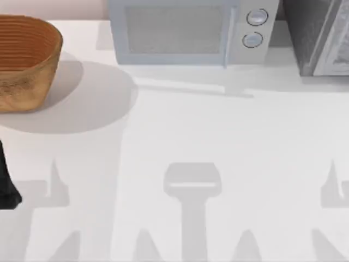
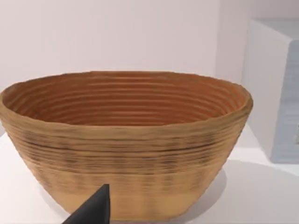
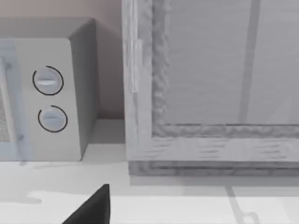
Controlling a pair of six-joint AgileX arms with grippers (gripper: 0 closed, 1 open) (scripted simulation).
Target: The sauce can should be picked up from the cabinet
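From above I see a white desk. A brown basket sits at about ten o'clock, near the left edge. A light grey microwave with two round knobs stands at twelve o'clock. The dark speckled cabinet stands at about two o'clock, just beside the microwave, with a small gap between them.

My left arm shows as a dark shape at nine o'clock, at the desk's left edge. Its wrist camera faces the basket up close, with one dark finger tip in front of it. I cannot tell if the left pincer is spread or pressed together.

My right wrist camera faces the cabinet's paler door, which looks closed, with the microwave next to it. One dark finger tip pokes in low. I cannot tell how that pincer stands either.

I cannot see the can, so I cannot tell where it is.
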